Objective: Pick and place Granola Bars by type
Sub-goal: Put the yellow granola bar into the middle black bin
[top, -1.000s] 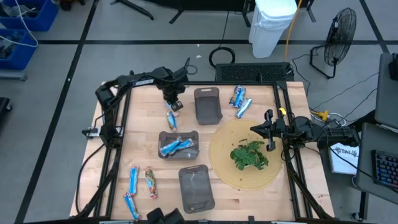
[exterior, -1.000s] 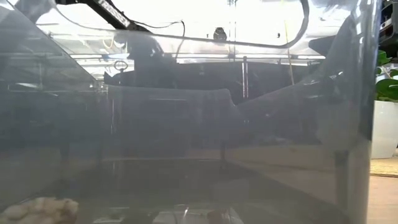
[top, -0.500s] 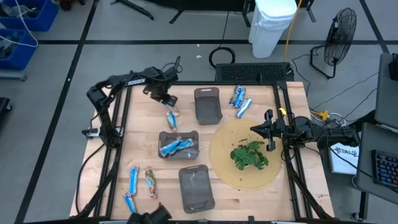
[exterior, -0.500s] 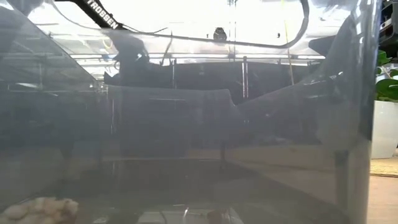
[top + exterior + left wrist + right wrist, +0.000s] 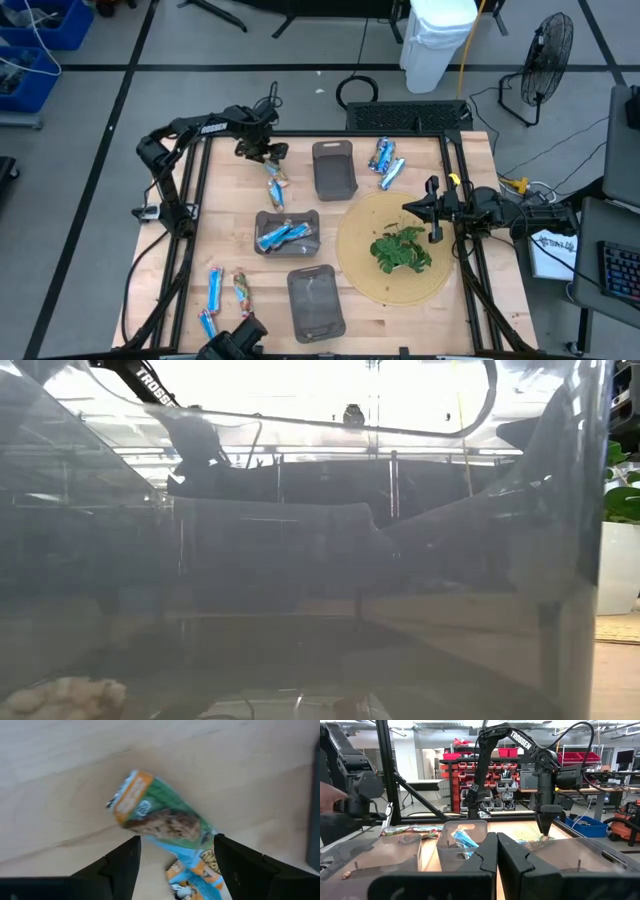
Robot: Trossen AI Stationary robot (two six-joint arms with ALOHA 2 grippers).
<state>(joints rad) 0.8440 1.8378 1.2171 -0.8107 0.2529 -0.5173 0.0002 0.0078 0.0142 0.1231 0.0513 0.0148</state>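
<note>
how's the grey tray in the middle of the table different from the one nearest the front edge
The middle tray holds blue-and-white granola bars; the front tray shows no bars. The middle tray lies wide across the table, while the front tray runs lengthwise. Both are grey, rectangular and sit on the wood.

Table (image 5: 420, 310): pale wood, smooth, matt, visible grain. Granola bars (image 5: 165, 822) just beyond the left gripper (image 5: 177, 852): glossy, crinkled film wrappers. Gripper fingers (image 5: 120, 865): matt black plastic. Trays (image 5: 333, 168) beside it: grey, matt plastic. Round mat (image 5: 360, 250) near the right gripper (image 5: 437, 212): woven, rough.
</note>
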